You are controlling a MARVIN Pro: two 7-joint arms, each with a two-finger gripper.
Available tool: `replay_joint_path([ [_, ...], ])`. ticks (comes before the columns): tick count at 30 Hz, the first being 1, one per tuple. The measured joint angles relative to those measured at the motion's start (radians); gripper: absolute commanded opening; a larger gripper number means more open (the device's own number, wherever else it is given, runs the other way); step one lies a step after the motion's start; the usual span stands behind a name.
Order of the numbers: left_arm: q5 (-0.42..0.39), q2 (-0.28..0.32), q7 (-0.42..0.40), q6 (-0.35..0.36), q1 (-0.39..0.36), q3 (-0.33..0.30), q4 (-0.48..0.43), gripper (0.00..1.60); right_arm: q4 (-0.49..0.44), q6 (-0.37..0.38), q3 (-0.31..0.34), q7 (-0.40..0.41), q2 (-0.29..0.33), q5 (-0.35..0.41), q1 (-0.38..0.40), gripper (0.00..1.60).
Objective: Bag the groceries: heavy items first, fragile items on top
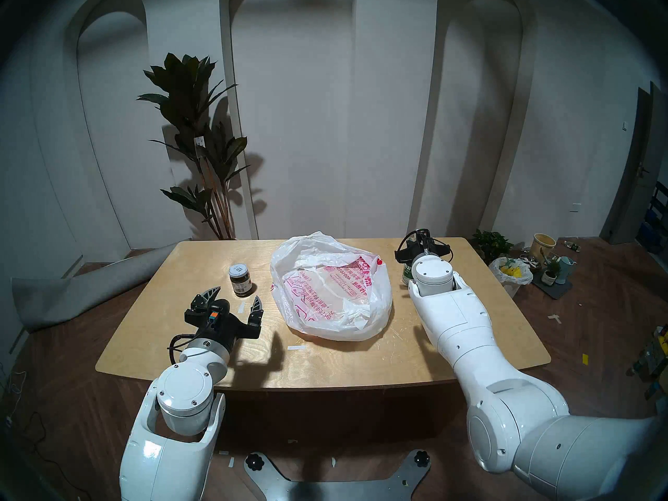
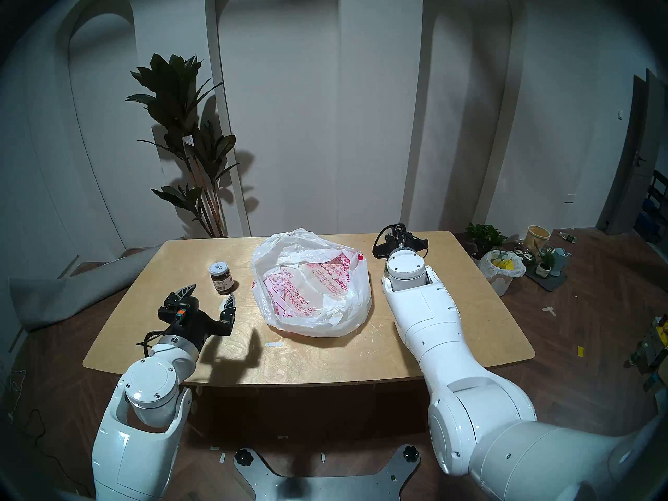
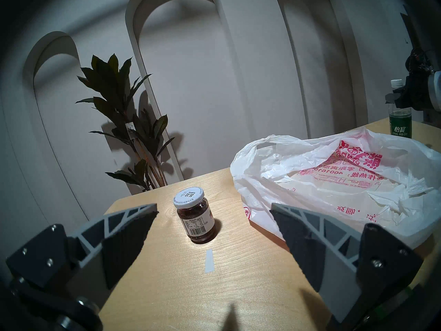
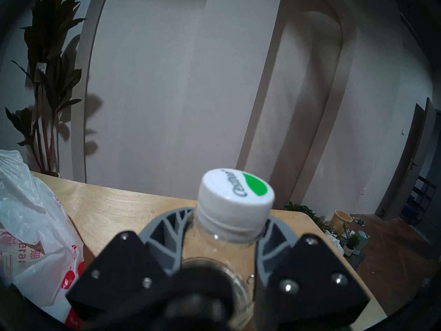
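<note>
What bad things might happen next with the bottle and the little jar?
The right gripper is closing on the water bottle high up near its cap, so the bottle may swing or slip when lifted. The bag is floppy, so its mouth may fold shut. The open left gripper could knock over the glass jar.

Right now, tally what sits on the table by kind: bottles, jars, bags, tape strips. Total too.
Bottles: 1, the water bottle, right gripper closing around its neck
Jars: 1, the dark jar, ahead of the open left gripper
Bags: 1, the printed white bag
Tape strips: 2, and
Total: 5
</note>
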Motion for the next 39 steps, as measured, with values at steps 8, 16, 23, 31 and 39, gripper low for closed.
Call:
replay_joint_path([
  [8, 0.0, 0.0, 0.0, 0.0, 0.0, 0.0, -0.001, 1.6, 0.11, -0.024, 0.001, -0.01, -0.007, -0.005, 0.074, 0.0],
  [16, 0.0, 0.0, 0.0, 0.0, 0.0, 0.0, -0.001, 1.6, 0.167, -0.05, 0.014, -0.024, -0.021, -0.004, 0.123, 0.0],
  [23, 0.0, 0.0, 0.0, 0.0, 0.0, 0.0, -0.002, 1.6, 0.157, -0.093, 0.011, -0.033, -0.057, 0.011, 0.165, 0.0],
  [31, 0.0, 0.0, 0.0, 0.0, 0.0, 0.0, -0.002, 1.6, 0.105, -0.172, -0.025, -0.036, -0.125, 0.033, 0.19, 0.0],
  [39, 0.0, 0.0, 0.0, 0.0, 0.001, 0.0, -0.005, 1.6, 0.02, -0.277, -0.074, -0.038, -0.18, 0.046, 0.151, 0.0],
])
